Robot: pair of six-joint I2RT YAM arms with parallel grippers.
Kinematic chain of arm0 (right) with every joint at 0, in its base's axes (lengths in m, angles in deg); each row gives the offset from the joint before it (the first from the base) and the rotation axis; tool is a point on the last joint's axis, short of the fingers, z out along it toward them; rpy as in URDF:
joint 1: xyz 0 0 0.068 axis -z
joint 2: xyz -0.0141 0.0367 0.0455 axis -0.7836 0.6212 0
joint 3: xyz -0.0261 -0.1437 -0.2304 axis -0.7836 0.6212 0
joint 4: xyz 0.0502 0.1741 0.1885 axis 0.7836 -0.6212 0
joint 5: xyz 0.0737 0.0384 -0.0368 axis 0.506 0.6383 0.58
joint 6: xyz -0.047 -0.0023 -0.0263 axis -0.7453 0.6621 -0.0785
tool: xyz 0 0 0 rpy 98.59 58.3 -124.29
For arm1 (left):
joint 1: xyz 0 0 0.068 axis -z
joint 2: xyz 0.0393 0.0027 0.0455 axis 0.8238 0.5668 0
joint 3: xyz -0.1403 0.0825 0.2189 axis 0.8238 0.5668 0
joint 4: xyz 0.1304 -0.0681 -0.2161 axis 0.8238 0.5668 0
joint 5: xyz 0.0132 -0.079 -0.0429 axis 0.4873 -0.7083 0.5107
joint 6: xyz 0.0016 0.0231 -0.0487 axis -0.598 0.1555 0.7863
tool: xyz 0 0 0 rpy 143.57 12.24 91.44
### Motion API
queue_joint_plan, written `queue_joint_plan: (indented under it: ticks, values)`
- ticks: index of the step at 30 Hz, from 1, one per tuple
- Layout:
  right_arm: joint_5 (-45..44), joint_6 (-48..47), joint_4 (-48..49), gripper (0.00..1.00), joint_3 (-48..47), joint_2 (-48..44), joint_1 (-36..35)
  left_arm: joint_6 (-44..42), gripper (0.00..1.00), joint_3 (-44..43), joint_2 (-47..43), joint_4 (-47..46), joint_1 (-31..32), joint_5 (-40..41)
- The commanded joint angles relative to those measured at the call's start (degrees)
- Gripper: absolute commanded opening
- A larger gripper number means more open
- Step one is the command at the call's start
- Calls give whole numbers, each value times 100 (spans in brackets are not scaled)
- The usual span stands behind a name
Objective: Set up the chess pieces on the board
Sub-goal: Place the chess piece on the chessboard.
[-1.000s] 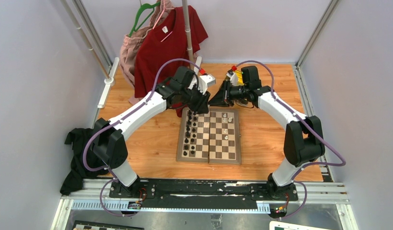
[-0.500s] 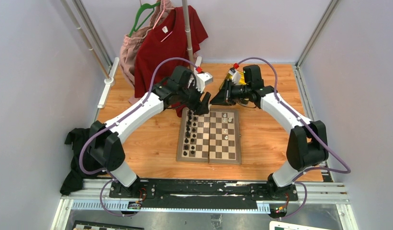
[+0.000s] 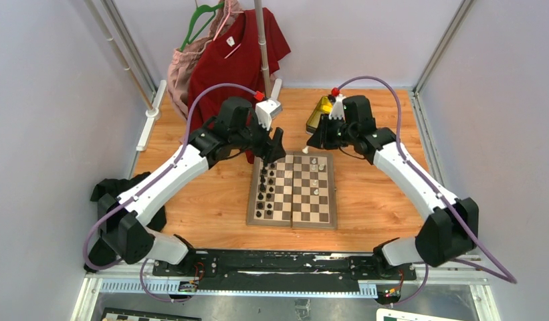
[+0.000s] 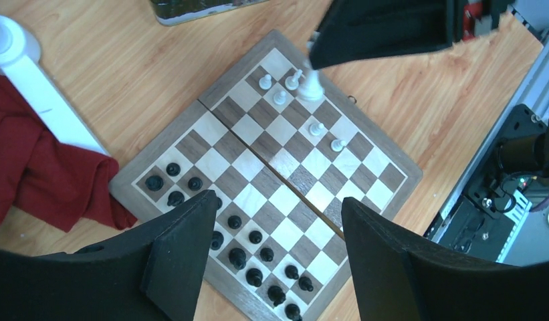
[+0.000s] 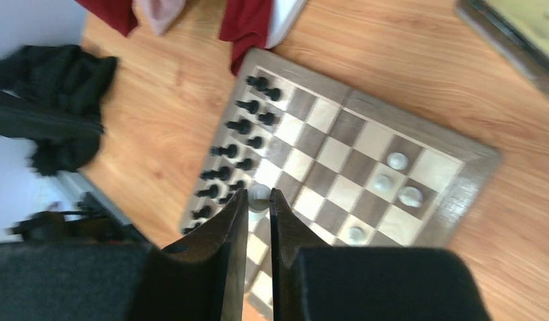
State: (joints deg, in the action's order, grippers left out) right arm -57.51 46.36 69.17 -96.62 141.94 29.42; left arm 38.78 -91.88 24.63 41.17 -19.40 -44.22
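Note:
The board lies mid-table, with black figures along its left columns. Several white chess pieces stand on its far right squares. My right gripper hangs over the board's far edge, shut on one white chess piece, which is pinched between the fingertips; the left wrist view shows this piece too. My left gripper hovers over the board's far left corner, open with nothing between its fingers, and black figures show below it.
A gold tin sits behind the board. A red shirt and pink garment hang on a rack pole at the back left. Black cloth lies at the table's left edge.
My left gripper has opened and drawn back left from the right gripper and its white piece. My right arm has swung outward, bringing its white piece nearer the board's far edge.

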Motion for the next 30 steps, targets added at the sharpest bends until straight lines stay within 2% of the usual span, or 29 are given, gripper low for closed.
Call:
queue_joint_plan:
  ticks: [1,11,13,21,30]
  values:
    - [-1896,-839,-274,0,542,-515,-505,372,74,177,-311,-311,-20,454]
    - [-4928,-905,483,0,2162,-1495,-1543,693,74,669,-777,-597,-22,931]
    - [-5303,-852,582,0,2381,-1592,-1648,725,74,738,-826,-622,-14,935]
    - [-5810,-702,970,0,2891,-1494,-1884,798,74,859,-915,-684,-19,957]
    - [-5773,-608,1586,0,3159,-1102,-1981,816,74,973,-1009,-713,-19,1028]
